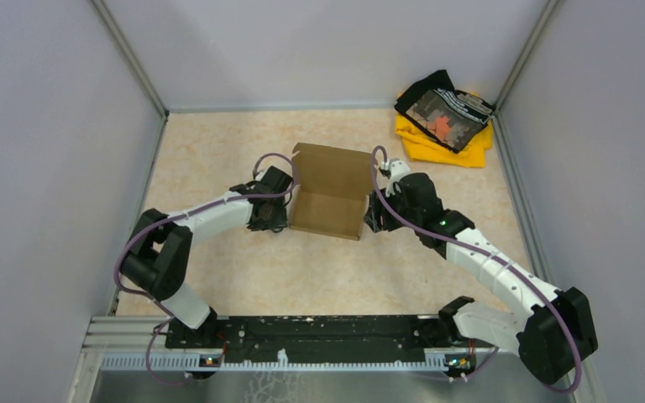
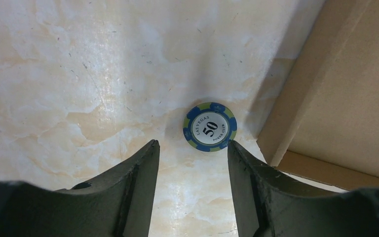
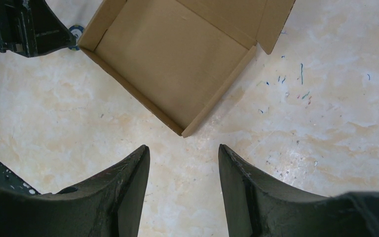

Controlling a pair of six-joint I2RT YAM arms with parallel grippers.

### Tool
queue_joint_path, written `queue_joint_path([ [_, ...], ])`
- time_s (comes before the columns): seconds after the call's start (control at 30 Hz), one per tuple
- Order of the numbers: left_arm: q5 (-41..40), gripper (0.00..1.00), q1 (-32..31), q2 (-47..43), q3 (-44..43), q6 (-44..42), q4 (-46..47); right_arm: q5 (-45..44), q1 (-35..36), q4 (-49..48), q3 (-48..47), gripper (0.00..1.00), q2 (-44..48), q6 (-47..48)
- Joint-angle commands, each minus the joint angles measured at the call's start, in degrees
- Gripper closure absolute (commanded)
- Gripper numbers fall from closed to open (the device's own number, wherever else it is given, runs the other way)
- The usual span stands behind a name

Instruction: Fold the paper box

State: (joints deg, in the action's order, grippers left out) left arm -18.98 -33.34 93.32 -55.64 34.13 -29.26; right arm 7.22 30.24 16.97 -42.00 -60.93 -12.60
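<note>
The paper box sits open on the marbled table near its middle, between the two arms. It is an unlidded brown tray with low side walls raised, and a taller panel stands up along its far edge. The left gripper is low, just beside the box's left wall. It is spread, with nothing between its dark fingers, and only bare tabletop shows in the gap. Just ahead of its tips a blue, green and white poker chip marked 50 lies flat on the table, close to the box's near left corner but apart from it. The right gripper hovers at the box's right side, likewise spread and holding nothing. In the right wrist view a corner of the tray points toward the gap between its tips, without touching them. A few small blue scribbles mark the table to the right of the box. Well apart, in the far right corner, lies a yellow and black cloth pile.
</note>
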Motion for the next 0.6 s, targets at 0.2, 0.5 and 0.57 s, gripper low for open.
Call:
queue_joint_path([
  [0.2,1.63,0.40,-0.60,2.02,0.00,0.21,3.53,0.25,0.17,-2.13,-0.81,0.47,0.36,0.33],
  [0.5,0.13,0.40,-1.59,4.08,-0.41,1.22,3.59,0.33,0.17,-2.14,-0.45,0.47,0.78,0.25],
  [0.57,-0.10,0.40,-1.66,4.24,-0.48,1.28,3.50,0.26,0.17,-2.13,-0.37,0.47,0.80,0.29],
])
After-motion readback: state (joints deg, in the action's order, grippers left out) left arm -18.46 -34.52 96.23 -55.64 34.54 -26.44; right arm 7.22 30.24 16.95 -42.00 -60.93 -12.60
